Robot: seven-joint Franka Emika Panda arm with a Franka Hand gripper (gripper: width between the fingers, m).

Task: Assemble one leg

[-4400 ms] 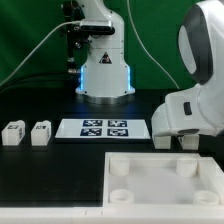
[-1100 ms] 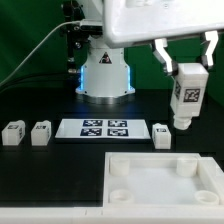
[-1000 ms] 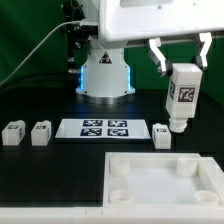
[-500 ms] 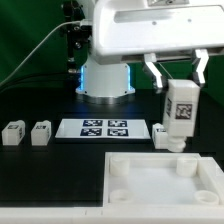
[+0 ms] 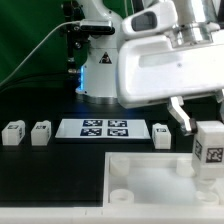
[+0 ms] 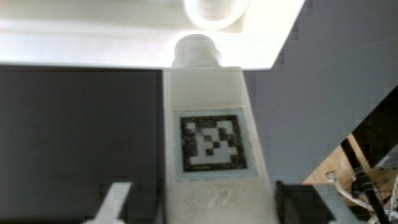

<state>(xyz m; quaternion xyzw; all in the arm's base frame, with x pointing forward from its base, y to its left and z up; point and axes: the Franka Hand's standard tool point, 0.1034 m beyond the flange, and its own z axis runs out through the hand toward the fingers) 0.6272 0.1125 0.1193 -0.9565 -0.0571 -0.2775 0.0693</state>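
Gripper pinching the leg by its upper end. Leg upright, tag facing camera, lower right of frame, at the white recessed piece's near right corner. Black worktop, green backdrop.

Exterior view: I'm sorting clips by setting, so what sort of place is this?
Probably a robotics lab bench: a green backdrop behind a black table, the marker board lying on it, and a robot arm holding a tagged white leg above a large white recessed piece.
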